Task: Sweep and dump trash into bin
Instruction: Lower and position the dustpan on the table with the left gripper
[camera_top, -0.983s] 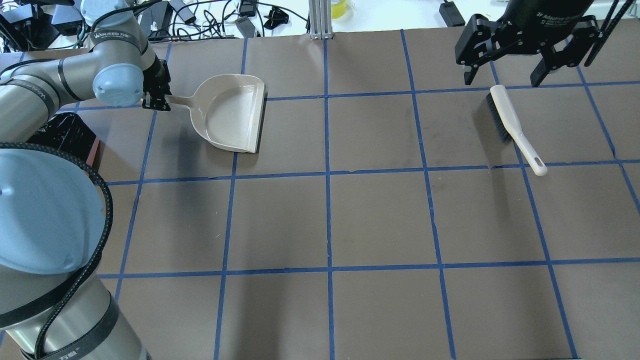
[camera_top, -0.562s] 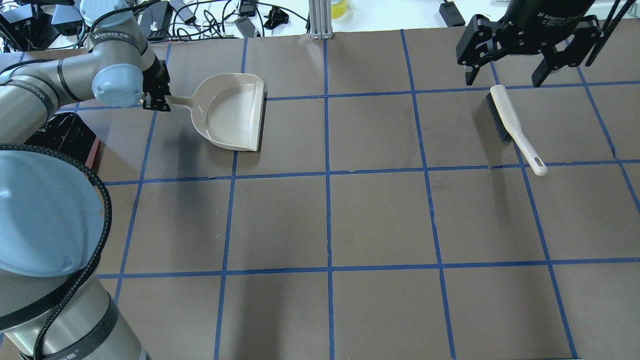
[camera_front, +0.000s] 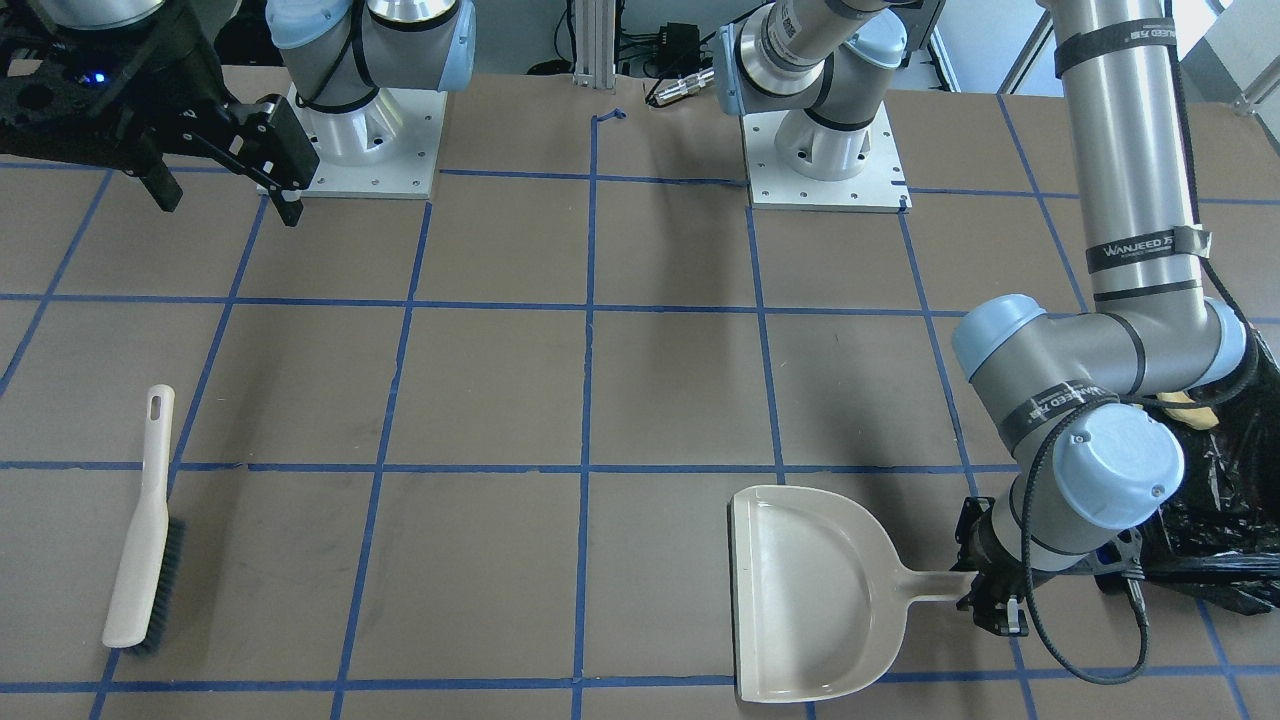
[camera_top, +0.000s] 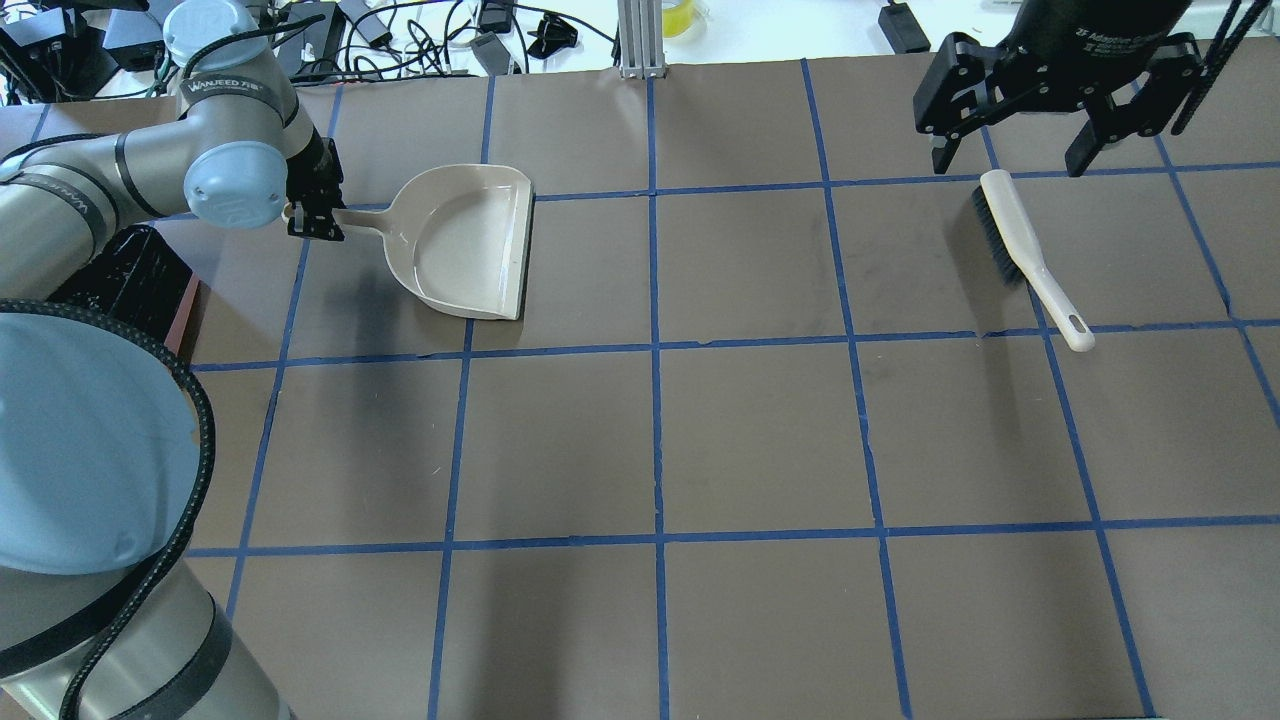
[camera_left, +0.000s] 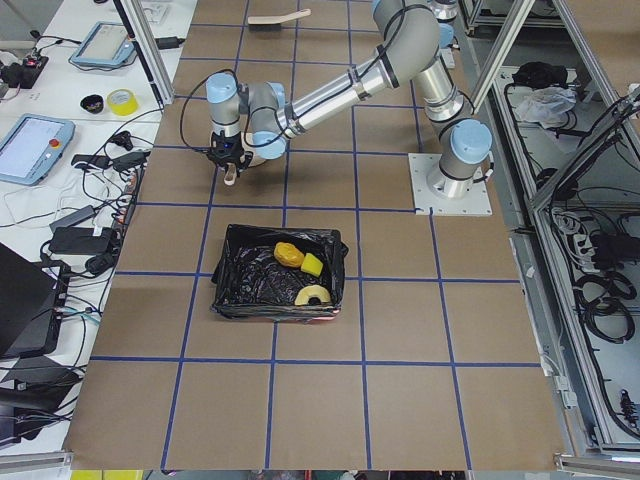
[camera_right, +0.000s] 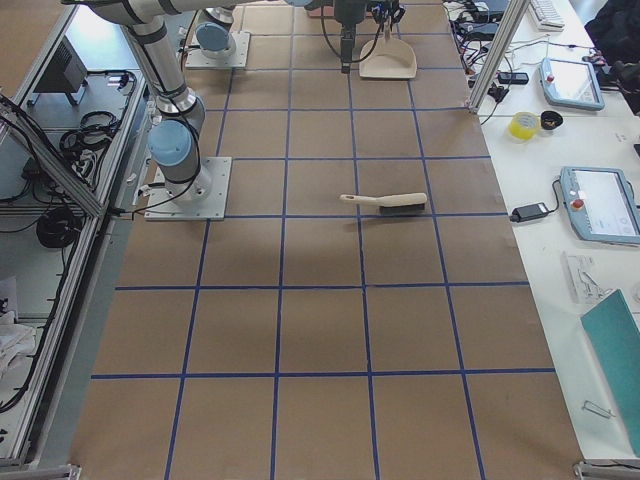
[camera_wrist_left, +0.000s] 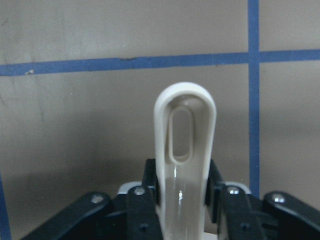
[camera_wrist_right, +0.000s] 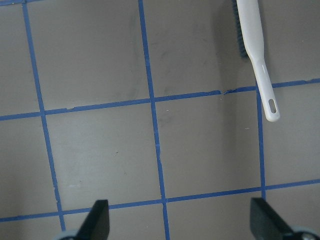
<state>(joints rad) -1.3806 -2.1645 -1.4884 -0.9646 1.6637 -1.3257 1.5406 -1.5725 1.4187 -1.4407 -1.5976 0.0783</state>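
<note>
the bin (camera_left: 228, 300), lined with a crinkled black bag, holds all the trash: a glossy orange-yellow lump (camera_left: 289, 254), a yellow sponge block (camera_left: 312, 265) just beside it, and a pale crescent piece (camera_left: 314, 295) near the front wall. beyond it, the left gripper (camera_top: 315, 215) is clamped on the handle of an empty beige dustpan (camera_top: 470, 240), arm stretched out low. farthest off, the right gripper (camera_top: 1005, 160) hangs high, pointing down, fingers spread wide and holding nothing. the brush (camera_top: 1020, 250) lies flat off to its side.

Bare table (camera_top: 760, 430) lies between dustpan (camera_top: 462, 245) and brush (camera_top: 1012, 235); the bin (camera_top: 130, 270) stands near the left arm (camera_top: 90, 190).
</note>
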